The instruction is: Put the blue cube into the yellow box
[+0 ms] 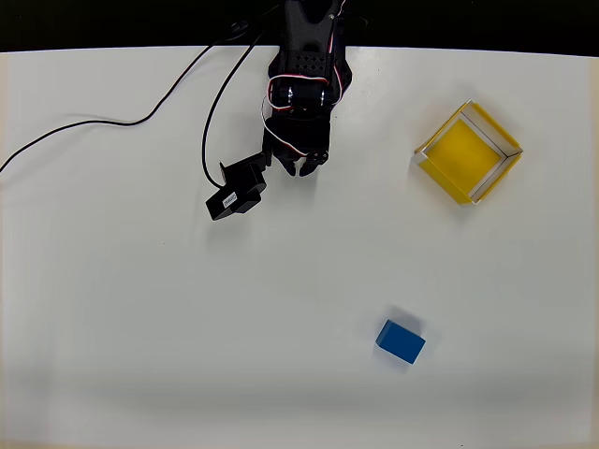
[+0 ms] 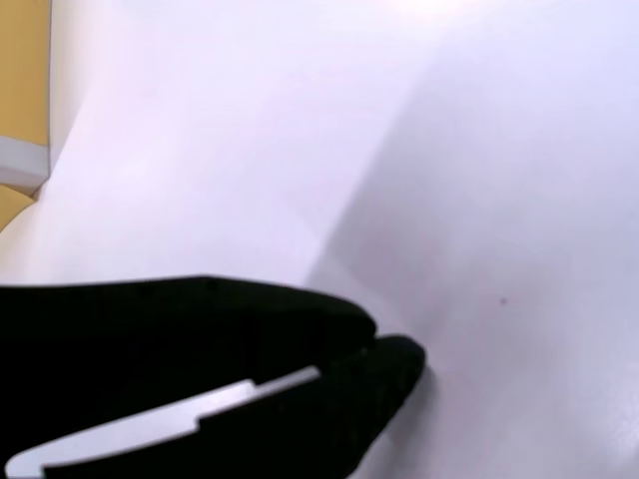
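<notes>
The blue cube (image 1: 401,341) lies on the white table toward the lower right of the overhead view, a little skewed. The yellow box (image 1: 468,152) sits turned like a diamond at the upper right, open-topped with pale walls; a corner of it shows at the left edge of the wrist view (image 2: 22,110). My black gripper (image 1: 298,168) hangs near the top centre, far above-left of the cube and left of the box. In the wrist view its fingers (image 2: 384,349) meet at the tips with nothing between them.
A black camera module (image 1: 237,190) juts out to the lower left of the gripper. Black cables (image 1: 140,120) trail across the table's upper left. The table's back edge (image 1: 468,51) runs along the top.
</notes>
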